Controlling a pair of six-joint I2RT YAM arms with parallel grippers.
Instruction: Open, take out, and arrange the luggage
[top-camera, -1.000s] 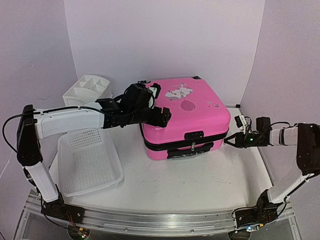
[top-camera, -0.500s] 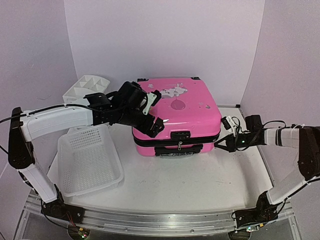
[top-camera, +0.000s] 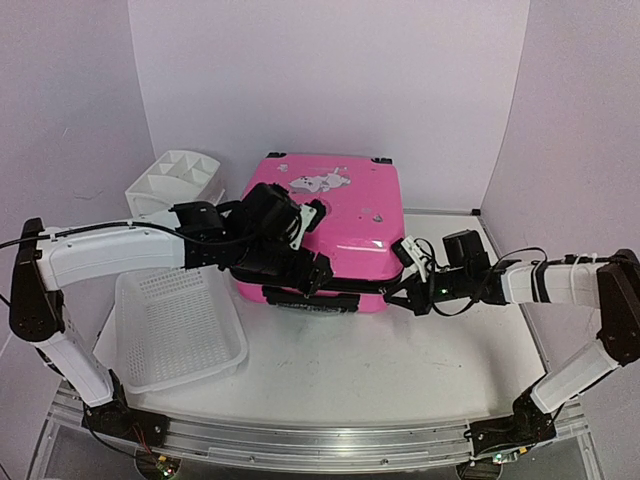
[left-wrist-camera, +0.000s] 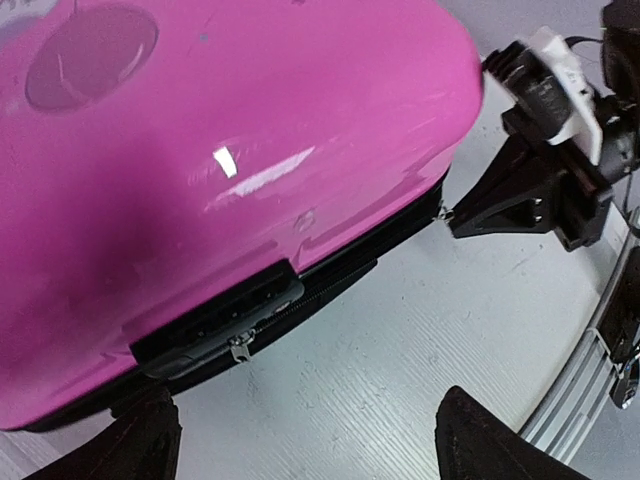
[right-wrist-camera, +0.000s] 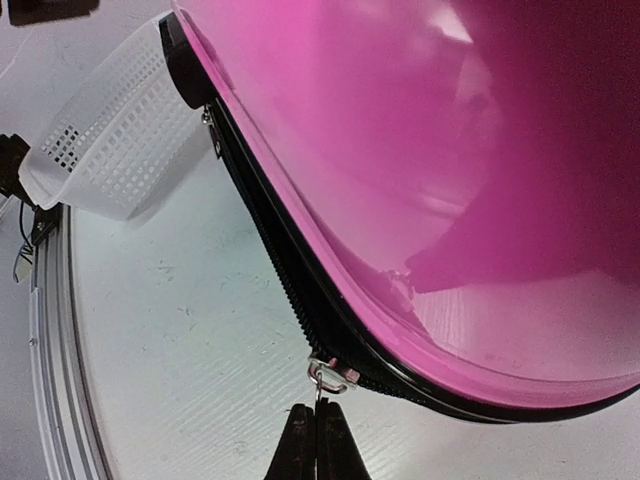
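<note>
On ribbed white table (left-wrist-camera: 400, 340), glossy round-cornered pink luggage (left-wrist-camera: 250, 150) lies flat.

Bare table (top-camera: 400, 370) before luggage (top-camera: 350, 200), basket (top-camera: 175, 330) blocking left, organizer (top-camera: 172, 178) crowding far-left corner

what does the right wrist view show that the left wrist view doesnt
only right wrist: the white mesh basket. only left wrist: the lid's round dimple and the open left gripper. both: the pink luggage, its black zipper trim, the table, and the right gripper shut on a zipper pull.
</note>
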